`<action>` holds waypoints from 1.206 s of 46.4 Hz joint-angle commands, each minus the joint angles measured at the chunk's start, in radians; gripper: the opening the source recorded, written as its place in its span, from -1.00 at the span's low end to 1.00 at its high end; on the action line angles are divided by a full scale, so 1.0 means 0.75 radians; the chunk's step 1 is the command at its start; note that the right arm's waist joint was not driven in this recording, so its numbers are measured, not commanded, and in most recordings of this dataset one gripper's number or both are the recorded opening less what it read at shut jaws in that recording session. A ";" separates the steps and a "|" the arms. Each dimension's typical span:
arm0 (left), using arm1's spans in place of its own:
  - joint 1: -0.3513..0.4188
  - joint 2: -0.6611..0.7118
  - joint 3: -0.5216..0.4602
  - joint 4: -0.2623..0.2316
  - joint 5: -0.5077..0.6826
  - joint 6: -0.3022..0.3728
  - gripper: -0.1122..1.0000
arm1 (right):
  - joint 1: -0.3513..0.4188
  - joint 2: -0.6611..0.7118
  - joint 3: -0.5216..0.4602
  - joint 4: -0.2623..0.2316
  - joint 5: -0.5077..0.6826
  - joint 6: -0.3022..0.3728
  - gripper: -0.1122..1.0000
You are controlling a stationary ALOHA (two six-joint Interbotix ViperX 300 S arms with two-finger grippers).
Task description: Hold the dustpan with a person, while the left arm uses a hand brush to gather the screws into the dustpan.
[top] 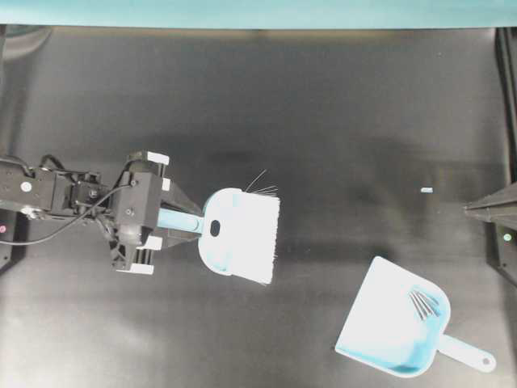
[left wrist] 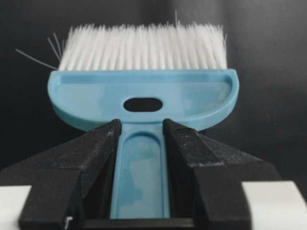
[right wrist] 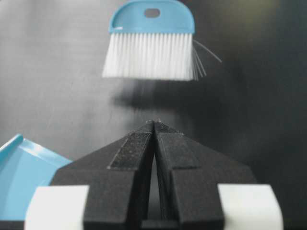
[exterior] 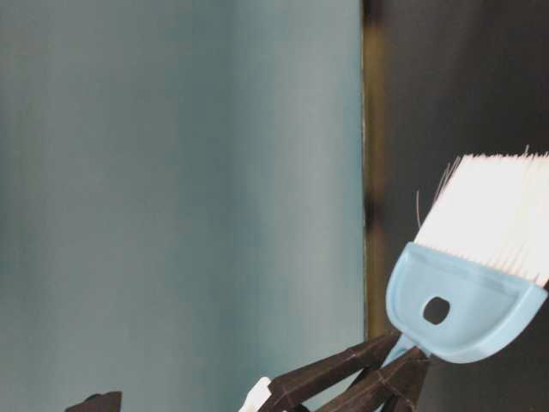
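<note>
Left hand [left wrist: 141, 132] clamps hand brush [top: 238, 234] — bare mat [top: 323, 121] around — dustpan [top: 388, 323] well apart.

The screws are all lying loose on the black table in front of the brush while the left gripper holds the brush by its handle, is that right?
Not quite. In the overhead view the screws lie inside the dustpan, not loose on the table. The left gripper does hold the hand brush by its handle.

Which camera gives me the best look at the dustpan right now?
The overhead view: the whole dustpan shows there, lying on the table with the screws inside near its back. The right wrist view catches only a corner of it at lower left. The table-level and left wrist views miss it entirely.
</note>
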 commanded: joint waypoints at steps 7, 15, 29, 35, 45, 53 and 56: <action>-0.004 0.086 -0.008 0.002 -0.055 -0.004 -0.21 | 0.000 0.006 -0.008 -0.002 -0.010 -0.008 -0.80; -0.004 0.125 -0.016 0.002 -0.098 -0.004 0.40 | 0.000 0.006 -0.008 0.000 -0.010 -0.006 -0.80; -0.002 0.110 -0.008 0.002 -0.157 -0.004 0.57 | 0.000 0.006 -0.008 -0.002 -0.010 -0.008 -0.80; -0.002 0.080 0.004 0.000 -0.274 0.000 0.57 | 0.000 0.006 -0.008 0.000 -0.010 -0.006 -0.80; -0.002 -0.047 0.047 0.002 -0.297 0.002 0.57 | 0.000 0.006 -0.008 -0.002 -0.010 -0.008 -0.80; 0.000 -0.215 0.125 0.000 -0.297 -0.002 0.57 | 0.000 0.006 -0.008 -0.002 -0.010 -0.008 -0.80; 0.002 -0.280 0.162 0.000 -0.297 -0.002 0.57 | 0.000 0.006 -0.008 -0.002 -0.010 -0.006 -0.80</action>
